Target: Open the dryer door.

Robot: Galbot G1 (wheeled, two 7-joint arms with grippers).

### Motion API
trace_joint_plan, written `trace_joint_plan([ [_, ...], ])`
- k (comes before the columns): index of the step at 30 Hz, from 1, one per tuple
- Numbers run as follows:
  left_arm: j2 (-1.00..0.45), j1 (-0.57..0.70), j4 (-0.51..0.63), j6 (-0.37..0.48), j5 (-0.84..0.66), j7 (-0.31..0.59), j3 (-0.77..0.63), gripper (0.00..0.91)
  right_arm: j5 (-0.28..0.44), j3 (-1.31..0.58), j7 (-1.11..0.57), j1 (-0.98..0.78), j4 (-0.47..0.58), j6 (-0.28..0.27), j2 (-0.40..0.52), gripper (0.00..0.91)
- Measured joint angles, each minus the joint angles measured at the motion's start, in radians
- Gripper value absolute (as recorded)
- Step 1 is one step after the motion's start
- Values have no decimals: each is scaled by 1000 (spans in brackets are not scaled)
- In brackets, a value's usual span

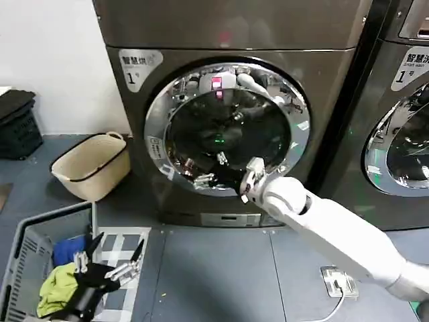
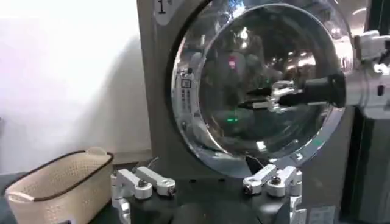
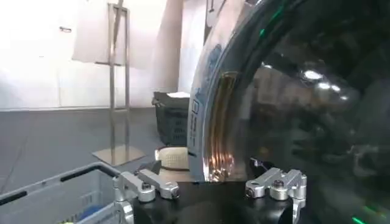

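R gripper (image 1: 249,180) is up at the dryer door (image 1: 226,129), over the lower-right part of the chrome ring, arm reaching in from the robot's right. Door is dead ahead on the front of the dryer (image 1: 228,114), looks closed, glass bulging toward the camera. From the left wrist view the R gripper (image 2: 259,100) points across the glass toward the ring's far side, dark fingers (image 2: 253,92) spread a bit w/ nothing between them; whether they touch the glass I can't tell. R wrist view: fingers (image 3: 152,185) apart, ring edge (image 3: 210,115) just ahead, curving away.

Key relation: the ring is right at the R fingers, so R arm is the one to pull. Where the handle or latch sits isn't visible; reflections in the glass muddle it.

L gripper (image 1: 107,265) parked low just right of the grey laundry basket (image 1: 27,248), fingers open, well away from door. Cream basket (image 1: 90,164) on floor left of dryer, near where the door might swing.
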State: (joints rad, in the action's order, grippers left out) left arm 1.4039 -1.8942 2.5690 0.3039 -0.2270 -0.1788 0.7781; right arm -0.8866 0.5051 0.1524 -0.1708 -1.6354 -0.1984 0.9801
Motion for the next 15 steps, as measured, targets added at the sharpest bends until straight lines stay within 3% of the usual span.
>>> trace_joint_plan([
  [15,2,2,0,0,-1,0,1,907,37,28,-7,33,87,2,117,907],
])
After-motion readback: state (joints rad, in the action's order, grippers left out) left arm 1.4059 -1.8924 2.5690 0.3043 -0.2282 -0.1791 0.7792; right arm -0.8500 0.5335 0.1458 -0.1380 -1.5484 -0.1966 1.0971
